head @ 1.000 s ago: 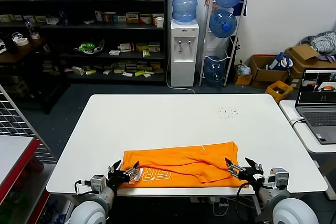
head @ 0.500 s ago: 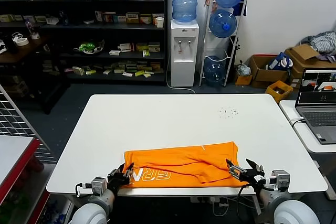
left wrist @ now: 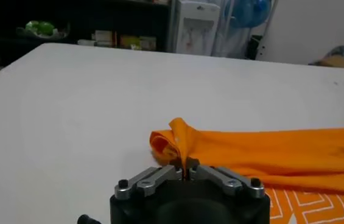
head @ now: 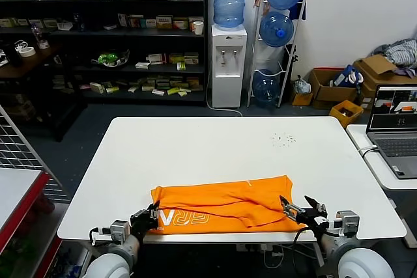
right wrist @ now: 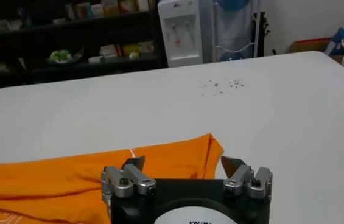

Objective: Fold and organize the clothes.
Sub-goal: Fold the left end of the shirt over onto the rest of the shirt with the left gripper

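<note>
A bright orange T-shirt (head: 225, 203) lies folded in a band along the near edge of the white table (head: 215, 148), white lettering showing on its near left part. My left gripper (head: 151, 217) is at the shirt's near left corner, shut on a pinched fold of the orange cloth (left wrist: 181, 143). My right gripper (head: 296, 209) is at the shirt's near right corner, open and empty, its fingers either side of the shirt's corner (right wrist: 205, 152).
A laptop (head: 395, 128) stands on a side table at the right. Shelves (head: 104, 37), a water dispenser (head: 229, 50) and cardboard boxes (head: 332, 86) stand behind the table. A wire rack (head: 19, 161) is at the left.
My left gripper has shut on the shirt's left corner, drawing it slightly left. The right gripper has stayed put and open.
</note>
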You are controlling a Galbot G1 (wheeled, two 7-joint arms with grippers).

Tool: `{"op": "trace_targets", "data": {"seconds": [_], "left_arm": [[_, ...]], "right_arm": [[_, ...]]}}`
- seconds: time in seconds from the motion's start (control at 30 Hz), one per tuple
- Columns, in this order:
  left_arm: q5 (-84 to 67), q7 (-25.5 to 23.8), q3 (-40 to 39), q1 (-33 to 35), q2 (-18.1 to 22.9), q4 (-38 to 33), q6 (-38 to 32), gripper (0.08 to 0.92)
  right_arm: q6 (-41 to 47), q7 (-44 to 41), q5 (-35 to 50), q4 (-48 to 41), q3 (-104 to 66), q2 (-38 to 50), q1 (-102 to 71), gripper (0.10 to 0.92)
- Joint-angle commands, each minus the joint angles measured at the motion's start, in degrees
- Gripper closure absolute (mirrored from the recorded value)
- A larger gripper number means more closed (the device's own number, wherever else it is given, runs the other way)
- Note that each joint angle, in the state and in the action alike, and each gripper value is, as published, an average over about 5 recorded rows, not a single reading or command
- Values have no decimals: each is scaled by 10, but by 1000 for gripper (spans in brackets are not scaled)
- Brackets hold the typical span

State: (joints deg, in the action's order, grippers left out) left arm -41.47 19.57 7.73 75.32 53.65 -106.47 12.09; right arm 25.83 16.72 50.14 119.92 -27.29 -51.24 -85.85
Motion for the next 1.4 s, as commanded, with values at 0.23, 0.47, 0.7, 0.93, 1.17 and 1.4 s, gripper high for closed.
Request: {"op": "trace_targets", "data": {"seconds": [0.23, 0.47, 0.7, 0.93, 1.17, 1.4], "left_arm": [[-61, -2, 142, 44, -192, 3, 6, 887], [-77, -19, 183, 47, -278, 120, -6, 887], [-48, -35, 158, 26, -320, 191, -24, 887], [-168, 32, 148, 38, -258, 16, 31, 887], [-325, 155, 61, -33, -113, -140, 111, 887], [-326, 203, -21, -108, -48, -162, 115, 887]], "right_arm": [[-5, -5, -14, -17, 29, -12, 44, 203], [-10, -10, -21, -24, 39, -19, 52, 203], [-11, -10, -26, -27, 40, -25, 52, 203], [-9, -7, -40, -28, 38, -40, 42, 203], [-5, -3, -56, -23, 19, -52, 11, 203], [-7, -4, -68, -17, -6, -64, -25, 203]]}}
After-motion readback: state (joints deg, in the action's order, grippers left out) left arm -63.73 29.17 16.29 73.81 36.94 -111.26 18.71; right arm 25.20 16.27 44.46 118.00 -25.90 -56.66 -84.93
